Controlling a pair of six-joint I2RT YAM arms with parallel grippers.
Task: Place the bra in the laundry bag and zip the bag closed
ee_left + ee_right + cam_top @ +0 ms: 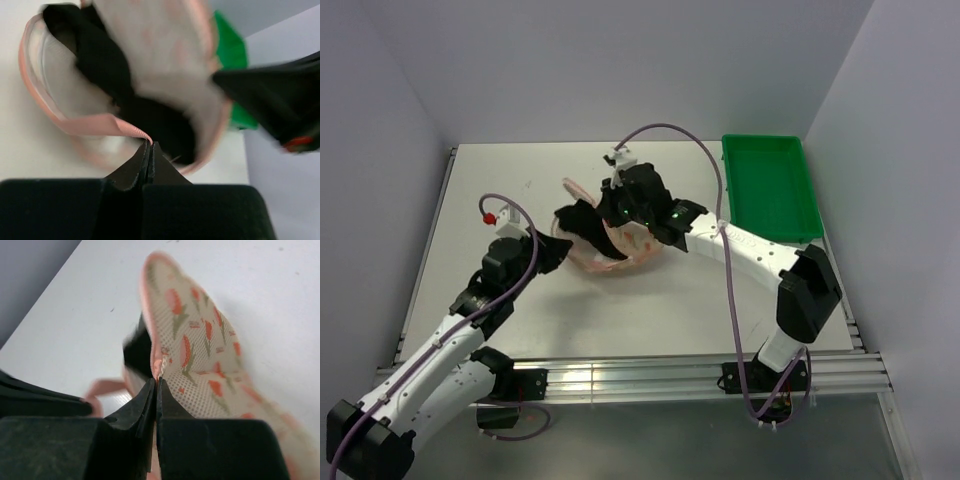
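Bra (584, 224): lying across the open mouth of the laundry bag (638, 250) above mid-worktop (500, 190), not fully tucked in (one dark end seeming to be spilling over the far-left rim in the top view). Running lengthwise from that rim diagonally down into the pouch, going by the left wrist view, w/ the bra (107, 70) crossing the mesh of the laundry bag (170, 55).

On the near-left side, left hand (558, 254) staying raised, pressed together and pinching the pink trim at the rim (150, 147). Reaching in from the far-right side, right hand (610, 213) likewise pressed together, pinching at the zip line (156, 385). Probably gripping the pull tab, tho blur making that unsure. Printed laundry bag (200, 340) held up beyond it, bra (136, 352) showing just left of the track.

Judging the next move: zip travel likely running along the rim toward the left hand, so bra sitting btwn both hands and across that path. Probably needing pushing deeper first, otherwise risking fabric snagging in the teeth. Right hand being nearer the zip, left hand acting as anchor.
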